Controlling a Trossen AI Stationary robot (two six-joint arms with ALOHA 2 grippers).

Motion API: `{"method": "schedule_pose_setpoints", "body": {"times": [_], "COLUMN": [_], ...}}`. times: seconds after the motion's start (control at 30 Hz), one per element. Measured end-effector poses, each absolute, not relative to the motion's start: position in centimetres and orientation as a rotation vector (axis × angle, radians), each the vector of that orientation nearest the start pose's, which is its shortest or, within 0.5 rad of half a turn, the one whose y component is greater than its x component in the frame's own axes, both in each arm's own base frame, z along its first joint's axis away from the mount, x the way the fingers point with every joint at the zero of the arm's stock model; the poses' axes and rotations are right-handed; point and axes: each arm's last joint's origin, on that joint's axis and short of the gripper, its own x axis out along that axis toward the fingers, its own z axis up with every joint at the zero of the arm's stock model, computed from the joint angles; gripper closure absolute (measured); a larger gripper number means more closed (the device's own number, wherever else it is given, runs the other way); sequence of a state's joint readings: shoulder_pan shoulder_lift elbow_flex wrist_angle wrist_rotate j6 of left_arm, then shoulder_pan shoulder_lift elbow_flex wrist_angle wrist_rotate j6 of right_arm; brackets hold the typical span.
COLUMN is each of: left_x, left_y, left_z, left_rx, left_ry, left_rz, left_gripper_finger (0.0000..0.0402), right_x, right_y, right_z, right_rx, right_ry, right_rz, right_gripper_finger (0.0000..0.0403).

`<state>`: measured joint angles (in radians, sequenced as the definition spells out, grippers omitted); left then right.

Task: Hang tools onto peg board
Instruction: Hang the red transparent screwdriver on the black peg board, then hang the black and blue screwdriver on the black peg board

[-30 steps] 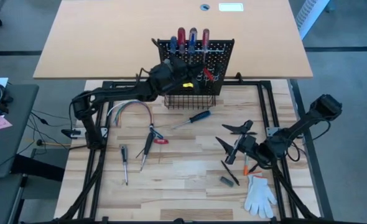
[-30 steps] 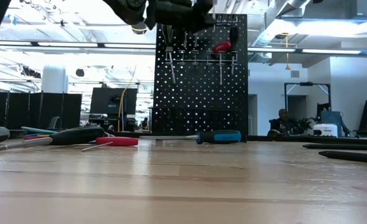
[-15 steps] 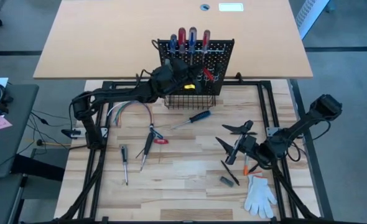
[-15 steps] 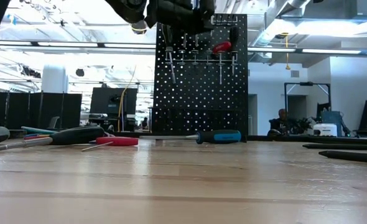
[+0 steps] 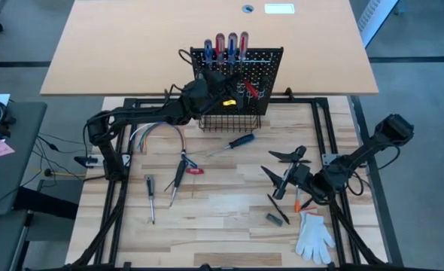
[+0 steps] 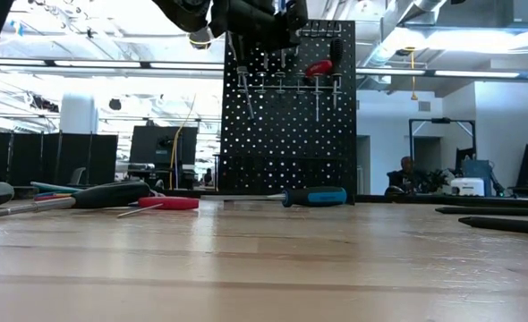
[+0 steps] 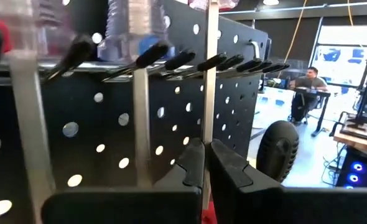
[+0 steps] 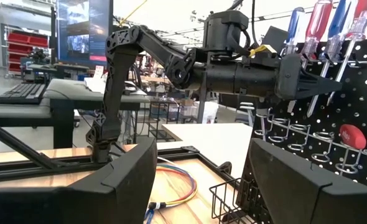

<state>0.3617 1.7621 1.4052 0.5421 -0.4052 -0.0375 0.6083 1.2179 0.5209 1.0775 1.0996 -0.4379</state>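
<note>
The peg board (image 5: 237, 64) stands upright at the table's far edge, with a wire basket (image 5: 229, 119) at its base. Three screwdrivers (image 5: 220, 41) hang in its rings, handles up. My left gripper (image 7: 206, 163) is at the board's upper row, shut on a fourth, red-handled screwdriver (image 5: 244, 39). Its arm (image 8: 233, 71) shows in the right wrist view. Loose tools lie on the table: a blue-handled screwdriver (image 5: 237, 141), a black one (image 5: 178, 175) and a small one (image 5: 150, 196). My right gripper (image 5: 276, 167) hovers open over the table's right side. My left gripper pinches the red-handled screwdriver's thin metal shaft (image 7: 209, 106) between its two fingers, below the row of rings. The fingers (image 7: 230, 169) come about level from the table's near side and lie across the shaft. The screwdriver stands upright against the board, handle up, clear of the table.
A loop of coloured wires (image 5: 158, 132) lies at the left. A white glove (image 5: 312, 235) and small dark parts (image 5: 277, 214) lie near the right front. A large tan tabletop (image 5: 207, 45) stands behind the board. A person (image 7: 311, 84) sits in the room beyond.
My left gripper has turned at the wrist and shifted slightly to the left. The red-handled screwdriver's handle has swung toward the left and now stands close beside the other three handles instead of leaning away to the right.
</note>
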Motion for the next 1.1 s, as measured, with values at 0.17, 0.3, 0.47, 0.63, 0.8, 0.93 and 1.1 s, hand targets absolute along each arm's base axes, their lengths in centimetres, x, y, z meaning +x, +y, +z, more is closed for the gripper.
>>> {"method": "schedule_pose_setpoints", "body": {"times": [0.17,0.3,0.47,0.63,0.8,0.93,1.1], "left_x": [38.1,38.3,38.4,38.7,38.9,39.2,39.7], "left_y": [16.2,16.3,16.1,15.4,14.9,14.2,12.7], "left_z": [34.7,34.3,34.1,34.1,33.3,32.8,32.4], "left_rx": [-0.065,-0.081,-0.069,-0.051,-0.041,0.014,0.058], "left_ry": [-0.169,-0.155,-0.132,-0.115,-0.033,0.047,0.097], "left_rz": [0.772,0.773,0.766,0.745,0.732,0.713,0.675], "left_gripper_finger": [0.0401,0.0399,0.0364,0.0312,0.0264,0.0245,0.0242], "right_x": [20.4,20.4,20.4,20.4,20.4,20.4,20.4], "right_y": [11.0,11.0,11.0,11.0,11.0,11.0,11.1], "right_z": [27.0,27.0,27.0,27.0,27.0,27.0,27.0], "right_rx": [-0.137,-0.135,-0.135,-0.135,-0.135,-0.136,-0.136], "right_ry": [-0.141,-0.142,-0.142,-0.142,-0.142,-0.142,-0.142], "right_rz": [-0.527,-0.525,-0.525,-0.525,-0.524,-0.524,-0.524], "right_gripper_finger": [0.0139,0.0139,0.0139,0.0139,0.0139,0.0139,0.0139]}}
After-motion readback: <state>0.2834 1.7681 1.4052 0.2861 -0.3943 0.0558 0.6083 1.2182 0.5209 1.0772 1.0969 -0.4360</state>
